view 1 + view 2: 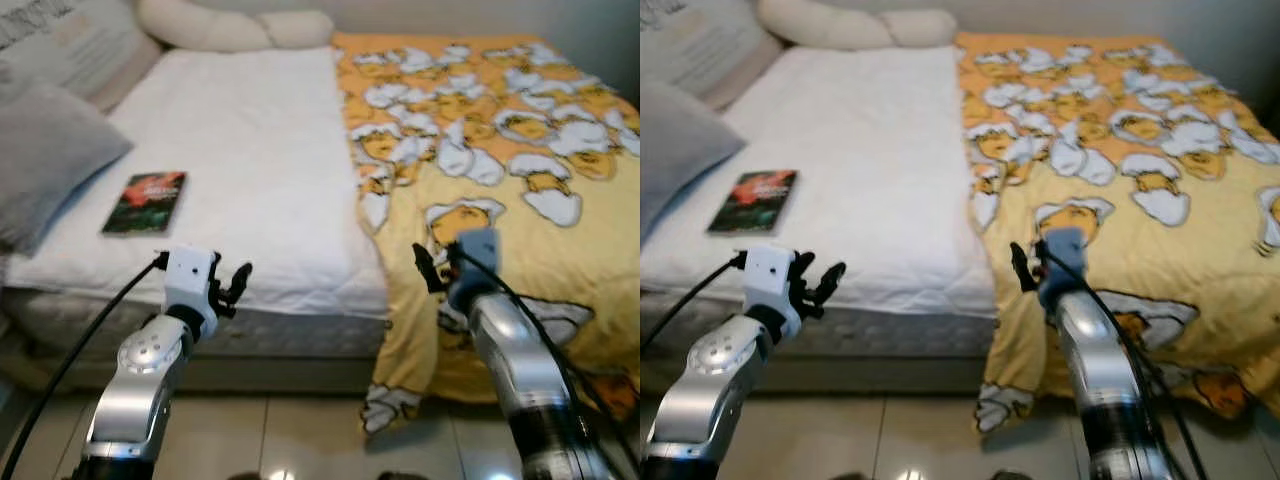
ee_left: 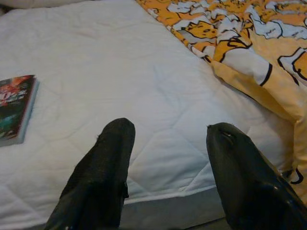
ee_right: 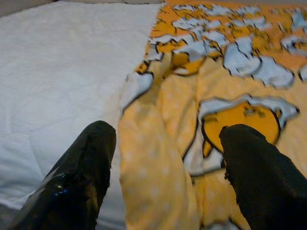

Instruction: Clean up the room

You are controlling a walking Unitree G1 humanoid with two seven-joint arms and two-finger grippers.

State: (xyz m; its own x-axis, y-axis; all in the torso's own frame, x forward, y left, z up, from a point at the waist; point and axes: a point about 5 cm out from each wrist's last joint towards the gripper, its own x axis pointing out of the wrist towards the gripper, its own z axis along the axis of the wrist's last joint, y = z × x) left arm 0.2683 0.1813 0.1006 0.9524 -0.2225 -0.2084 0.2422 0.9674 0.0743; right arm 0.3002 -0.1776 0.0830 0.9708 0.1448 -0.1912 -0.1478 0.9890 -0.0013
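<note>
A bed with a white mattress cover (image 1: 250, 150) fills the scene. A yellow blanket (image 1: 500, 150) printed with white and orange cartoon figures covers its right half and hangs over the front edge. A dark-covered book (image 1: 145, 202) lies on the white sheet at the left. My left gripper (image 1: 232, 285) is open, held in front of the mattress edge below and right of the book (image 2: 14, 108). My right gripper (image 3: 165, 143) is open just before the blanket's folded edge (image 3: 153, 143), with the fold between its fingers' line of sight.
A grey pillow (image 1: 45, 160) rests at the bed's left side, and cream pillows (image 1: 230, 25) lie along the head. Pale glossy floor tiles (image 1: 300, 430) run in front of the bed. The blanket's corner (image 1: 390, 405) droops to the floor.
</note>
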